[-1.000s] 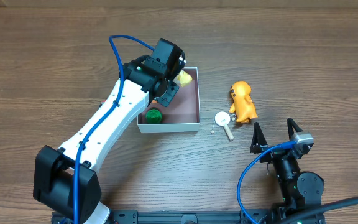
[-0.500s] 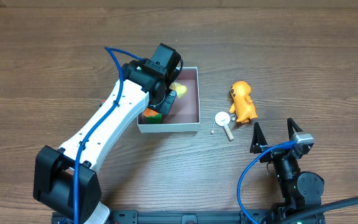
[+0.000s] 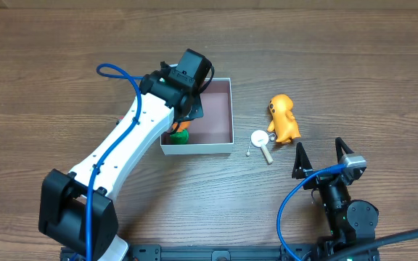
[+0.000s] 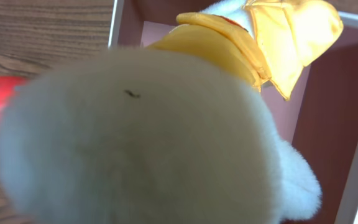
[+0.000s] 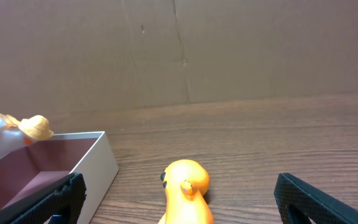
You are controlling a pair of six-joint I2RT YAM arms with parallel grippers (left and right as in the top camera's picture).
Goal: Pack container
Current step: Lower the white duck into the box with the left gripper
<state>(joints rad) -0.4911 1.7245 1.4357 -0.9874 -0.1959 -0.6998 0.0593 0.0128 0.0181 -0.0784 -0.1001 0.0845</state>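
Clamped on plush (image 4: 135, 137) with left end effector (image 3: 189, 109), over container (image 3: 234, 109) at frame centre; right end effector (image 3: 318, 152) gaping, lower right. Might snag the left wall (bulky, soft) and spill onto table (image 3: 64, 58).

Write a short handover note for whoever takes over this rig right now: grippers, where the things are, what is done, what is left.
Left gripper: closed on a white plush toy with yellow parts, over the container's left half.
Right gripper: open, empty, parked at the near right.
In the container: a green toy, front left corner.
On the table right of it: an orange toy figure and a small white round piece.
Done: one toy packed. Left: release the plush, then pack the other two and the red one left of the container.
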